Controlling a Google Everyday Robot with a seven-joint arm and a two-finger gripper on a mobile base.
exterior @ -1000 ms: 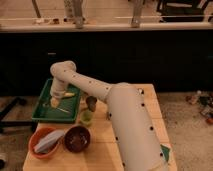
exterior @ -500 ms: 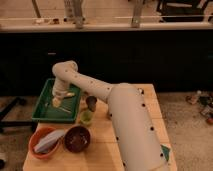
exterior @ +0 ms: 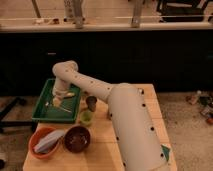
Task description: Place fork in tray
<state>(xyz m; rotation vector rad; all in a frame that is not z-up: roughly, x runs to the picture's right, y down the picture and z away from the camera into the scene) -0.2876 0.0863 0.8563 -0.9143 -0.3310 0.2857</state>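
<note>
- The big white robot arm (exterior: 125, 115) reaches from the lower right over the wooden table (exterior: 150, 107) to the tray.
- The large rectangular green plastic tray (exterior: 44, 107) lies at the table's left back corner.
- The round orange bowl (exterior: 36, 141) and the dark brown bowl (exterior: 77, 138) stand in front of it, the small green cup to the right of it.
- The gripper (exterior: 58, 101) hangs low over the tray's middle.
- The slender silver metal fork (exterior: 59, 106) lies inside the tray, just under the gripper; touching or not, I cannot tell.
</note>
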